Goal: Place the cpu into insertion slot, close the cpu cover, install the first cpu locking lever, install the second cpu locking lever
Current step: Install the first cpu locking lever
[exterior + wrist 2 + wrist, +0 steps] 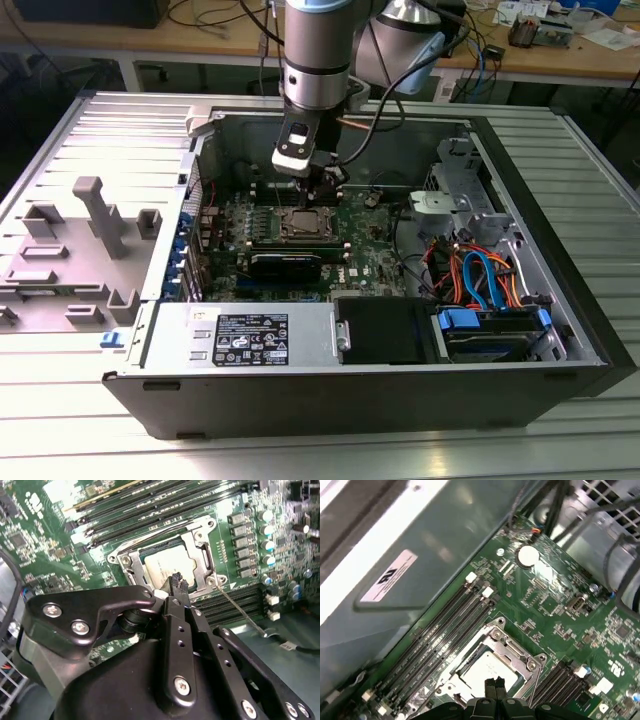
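Hovering just above cpu (pixel 165 565) edge: jaws pressed together, empty; cpu seated under cpu cover (pixel 202 555).

Just past the tips of the matt black metal gripper (pixel 494 682), the small square cpu (pixel 487 669) has a pale silvery-grey top. The thin cpu cover (pixel 516 653) framing it is silver-grey metal. Around the fingers (pixel 176 580) the broad flat motherboard (pixel 45 535) is bright green, speckled with tiny silver and black parts. Beyond the fingertips, the long narrow memory slots (pixel 442 635) are black with white end clips. Well away from the fingers, the bundled cables (pixel 478 275) are orange and blue.
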Robot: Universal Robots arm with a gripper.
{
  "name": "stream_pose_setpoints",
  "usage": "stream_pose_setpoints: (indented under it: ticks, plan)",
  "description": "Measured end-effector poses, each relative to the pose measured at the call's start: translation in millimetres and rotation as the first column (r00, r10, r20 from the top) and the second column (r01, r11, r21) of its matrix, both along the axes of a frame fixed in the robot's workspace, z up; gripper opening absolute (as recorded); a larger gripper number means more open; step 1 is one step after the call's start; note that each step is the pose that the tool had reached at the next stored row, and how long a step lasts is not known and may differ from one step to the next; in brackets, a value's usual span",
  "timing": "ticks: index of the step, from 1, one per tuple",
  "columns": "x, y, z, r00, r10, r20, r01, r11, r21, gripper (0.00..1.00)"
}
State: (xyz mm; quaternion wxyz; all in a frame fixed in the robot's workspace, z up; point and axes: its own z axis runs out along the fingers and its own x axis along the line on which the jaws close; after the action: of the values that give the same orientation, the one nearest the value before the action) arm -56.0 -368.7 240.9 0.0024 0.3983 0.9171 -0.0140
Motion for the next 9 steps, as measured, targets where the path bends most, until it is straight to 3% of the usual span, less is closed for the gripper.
stream_pose_setpoints:
  ticks: [2, 5, 9]
  plan:
    - [-0.1, -0.1, 1.1, 0.9998, 0.020, -0.0003, -0.020, 0.9998, -0.0004, 0.11]
    - [-0.1, 0.0, 8.3, 0.9998, 0.021, 0.0000, -0.021, 0.9998, 0.0000, 0.11]
    - [0.0, 0.0, 11.1, 0.9998, 0.021, 0.0000, -0.021, 0.9998, -0.0007, 0.11]
